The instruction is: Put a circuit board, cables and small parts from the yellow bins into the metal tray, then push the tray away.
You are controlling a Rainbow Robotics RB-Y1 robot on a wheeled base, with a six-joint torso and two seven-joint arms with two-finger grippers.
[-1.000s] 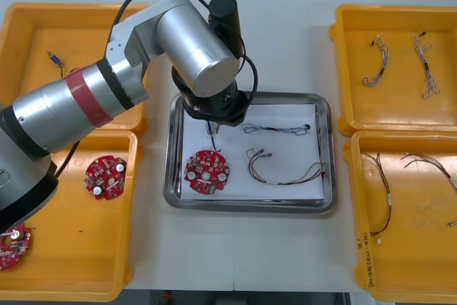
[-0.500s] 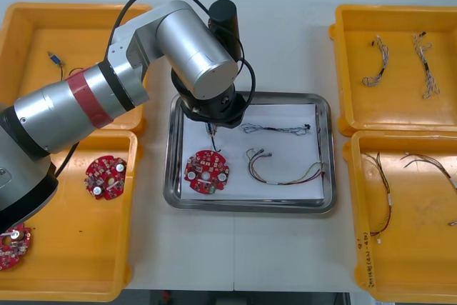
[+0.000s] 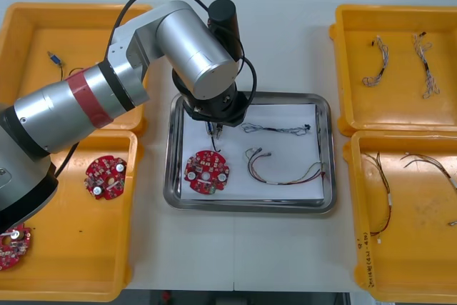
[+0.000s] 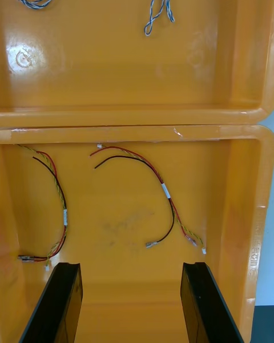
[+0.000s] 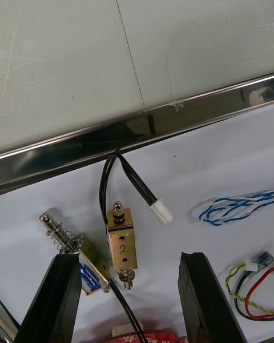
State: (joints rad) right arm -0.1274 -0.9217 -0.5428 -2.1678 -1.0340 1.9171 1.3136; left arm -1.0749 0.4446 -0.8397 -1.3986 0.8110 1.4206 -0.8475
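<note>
My left gripper (image 5: 131, 303) is open low over the white inside of the metal tray (image 3: 250, 206), near its far left corner. Between its fingers lies a small metal part (image 5: 121, 246) with a black cable, and neither finger touches it. A second small metal part (image 5: 71, 250) with a spring lies right beside one finger (image 5: 61, 297). In the front view the left gripper (image 3: 215, 131) is mostly hidden under its wrist. The tray also holds a round red circuit board (image 3: 207, 171), a blue and white cable (image 3: 275, 130) and a red and yellow cable (image 3: 285, 173). My right gripper (image 4: 131, 303) is open above a bin with red and yellow cables (image 4: 165, 197).
The left near bin (image 3: 71, 262) holds two circuit boards (image 3: 106, 176). A small part (image 3: 52, 56) lies in the left far bin. The right far bin (image 3: 400, 116) holds twisted cables (image 3: 375, 62), and the right near bin (image 3: 428, 248) holds thin cables. Bare table lies beyond the tray.
The left gripper has opened and let go of the small metal part, which now lies in the tray. The left arm has hardly moved.
</note>
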